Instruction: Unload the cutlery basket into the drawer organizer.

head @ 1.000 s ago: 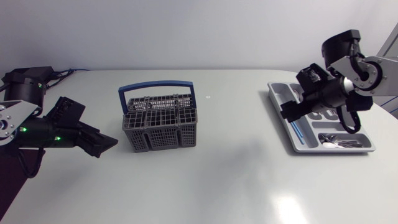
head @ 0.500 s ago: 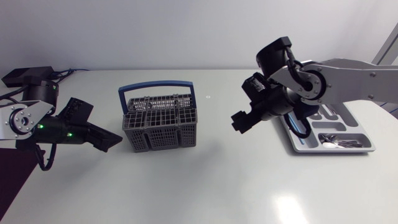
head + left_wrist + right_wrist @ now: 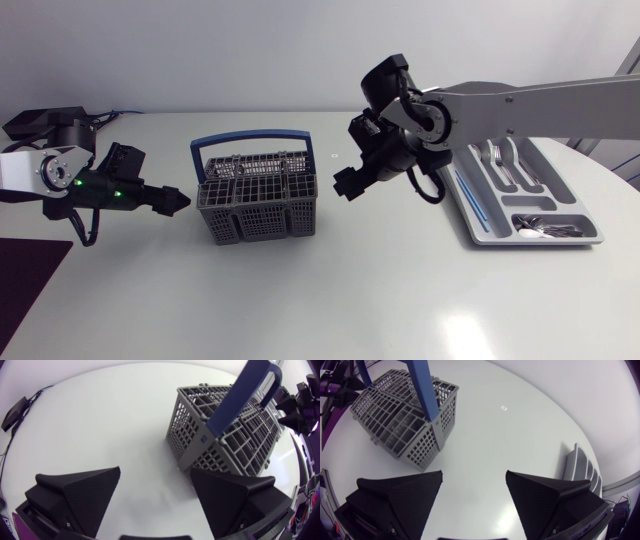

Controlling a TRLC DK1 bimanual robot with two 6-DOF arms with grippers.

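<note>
- Cutlery basket (image 3: pixel 258 200): there is one, of grey plastic mesh with an upright blue hoop handle (image 3: pixel 250 138). It stands on the white worktop (image 3: pixel 300 300), left of centre in the head view. What lies in its compartments cannot be told.
- Drawer organizer (image 3: pixel 540 243): there is one, a light grey plastic tray with several compartments. It sits at the right of the frame, well apart from the basket.
- In the organizer:
  - Silver cutlery (image 3: pixel 505 165) lies in the upper slots.
  - Silver spoons (image 3: pixel 548 232) lie in the cross slot at its lower end.
  - Two thin blue sticks lie in the long slot at its left.
  - The pieces are too small to count.
- Claws: there are two, both matte black.
  - The left claw (image 3: pixel 172 200) is at mid left, just beside the basket's left wall. Its wedge fingers are spread apart and hold nothing.
  - The right claw (image 3: pixel 345 185) is just right of centre, between basket and organizer and nearer the basket. Its fingers are likewise parted with nothing between them.
</note>
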